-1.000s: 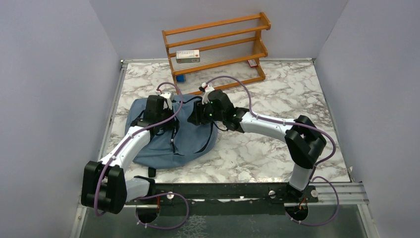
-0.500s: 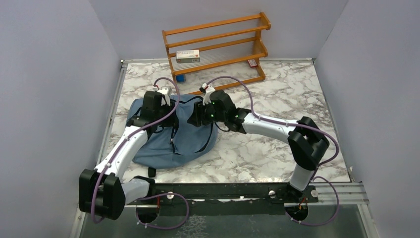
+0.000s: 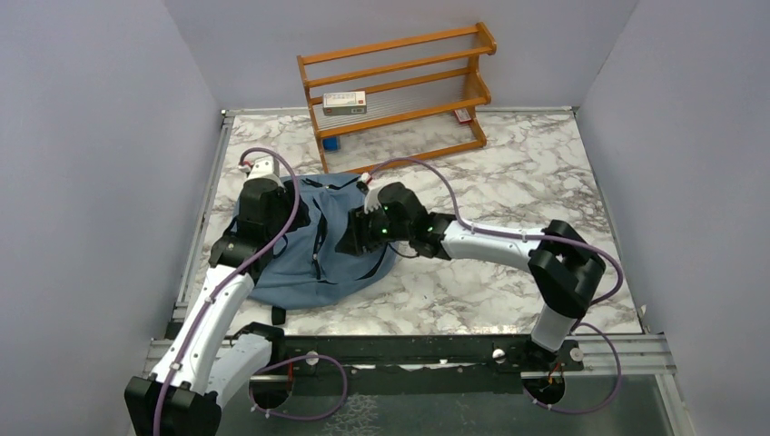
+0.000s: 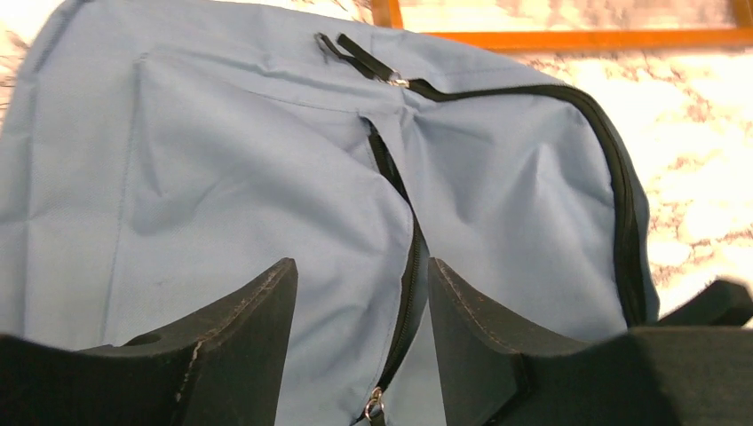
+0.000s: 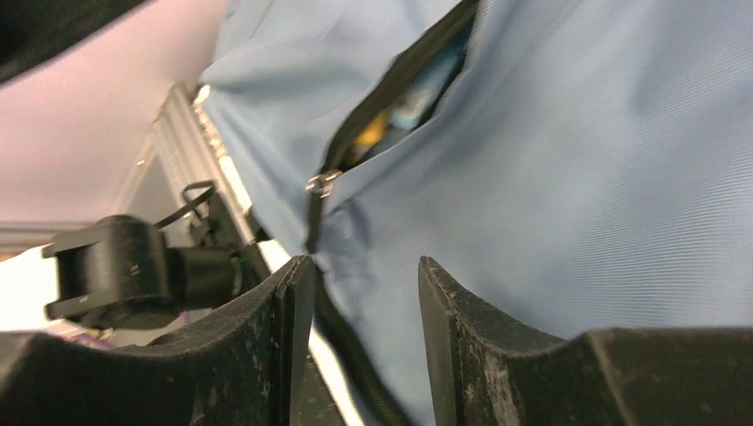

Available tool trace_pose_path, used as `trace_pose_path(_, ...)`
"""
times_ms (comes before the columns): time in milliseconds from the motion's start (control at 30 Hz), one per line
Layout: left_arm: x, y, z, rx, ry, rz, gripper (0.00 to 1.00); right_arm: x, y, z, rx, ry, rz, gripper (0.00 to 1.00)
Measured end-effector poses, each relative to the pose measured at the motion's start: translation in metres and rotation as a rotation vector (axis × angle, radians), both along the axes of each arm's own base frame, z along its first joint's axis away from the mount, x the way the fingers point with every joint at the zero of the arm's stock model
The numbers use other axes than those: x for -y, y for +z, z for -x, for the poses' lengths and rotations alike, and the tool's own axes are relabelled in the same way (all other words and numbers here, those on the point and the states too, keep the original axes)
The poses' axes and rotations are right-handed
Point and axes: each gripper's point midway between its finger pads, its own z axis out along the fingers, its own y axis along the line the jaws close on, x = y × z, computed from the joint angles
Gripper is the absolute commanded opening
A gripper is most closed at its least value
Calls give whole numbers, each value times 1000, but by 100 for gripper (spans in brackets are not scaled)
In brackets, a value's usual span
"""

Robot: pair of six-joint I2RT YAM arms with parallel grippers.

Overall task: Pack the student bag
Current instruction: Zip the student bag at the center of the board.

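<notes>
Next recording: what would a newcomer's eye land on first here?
The blue backpack lies flat on the left half of the marble table. The left gripper and right gripper hang open over its fabric, the right one near a part-open zip. Behind stands an orange rack.

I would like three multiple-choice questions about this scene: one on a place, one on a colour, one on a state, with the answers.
1. Where does the orange wooden rack stand?
A) at the far edge of the marble table
B) in the near left corner
C) beside the arm bases

2. What colour is the zipper trim of the soft dusty-blue fabric backpack?
A) white
B) black
C) red

3. How is the left hand?
A) shut on a strap
B) open, holding nothing
C) shut, empty

Answers:
1 A, the overhead view shows it beyond the backpack.
2 B, dark zipper lines cross the blue fabric.
3 B, its fingers stand apart above the backpack.
</notes>
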Motion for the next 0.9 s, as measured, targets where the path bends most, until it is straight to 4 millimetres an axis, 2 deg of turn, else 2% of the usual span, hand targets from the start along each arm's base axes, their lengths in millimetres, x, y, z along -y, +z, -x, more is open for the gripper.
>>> trace_pose_path(100,-8,7,3,33,56,7,57,-15,-2,30,-61,26,-32,50)
trace_pose_path(267,-15,12,4,57,98,11,57,-28,-7,61,-140,47,-55,48)
trace_pose_path(367,-16,12,5,60,105,11,57,-34,-11,63,-187,31,-72,47)
trace_pose_path(633,-18,4,9,48,110,8,57,-41,-47,62,-293,-12,-36,44)
trace_pose_path(900,-18,3,9,46,110,7,57,-52,-43,64,-323,-5,-77,40)
